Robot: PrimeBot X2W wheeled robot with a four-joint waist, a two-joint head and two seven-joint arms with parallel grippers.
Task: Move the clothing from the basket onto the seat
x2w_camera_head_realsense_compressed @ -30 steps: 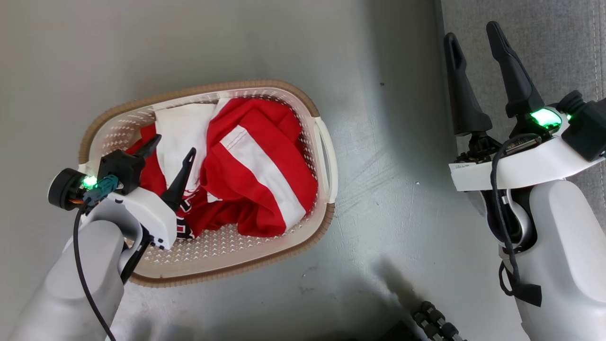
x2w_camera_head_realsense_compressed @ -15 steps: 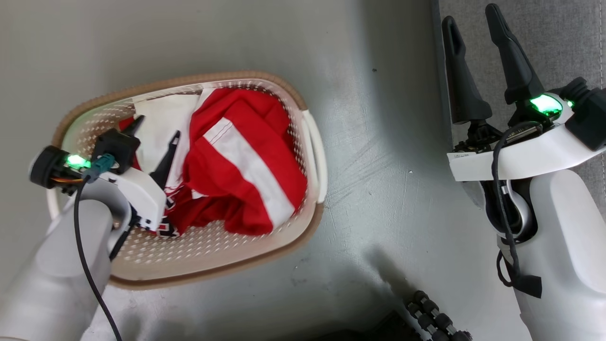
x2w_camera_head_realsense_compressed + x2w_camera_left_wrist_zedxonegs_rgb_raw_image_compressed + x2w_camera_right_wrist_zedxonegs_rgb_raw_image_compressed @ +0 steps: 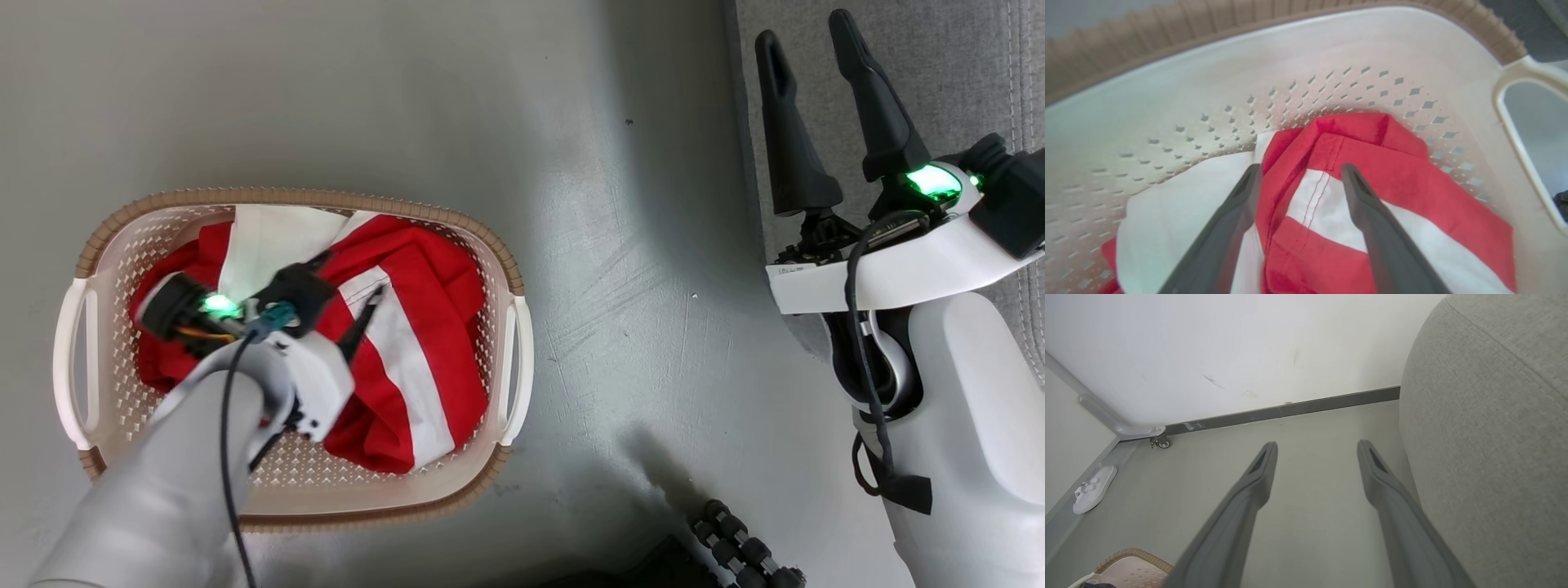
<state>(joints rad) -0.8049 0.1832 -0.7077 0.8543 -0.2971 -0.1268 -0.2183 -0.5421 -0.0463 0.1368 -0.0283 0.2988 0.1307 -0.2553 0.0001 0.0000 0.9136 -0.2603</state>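
Clothing (image 3: 408, 343) still heaped in basket (image 3: 277, 198); left jaws, wide open, have moved in from the rim to straddle a red fold; grasp looks imminent; right jaws open, empty, beside seat (image 3: 963, 65); pickup not yet made.

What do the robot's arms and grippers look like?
Both have smooth pale grey forearms and white wrist housings, each with a glowing green light and a looping black cable. The left gripper and right gripper each carry two long, tapered dark fingers. A teal connector sits on the left wrist.
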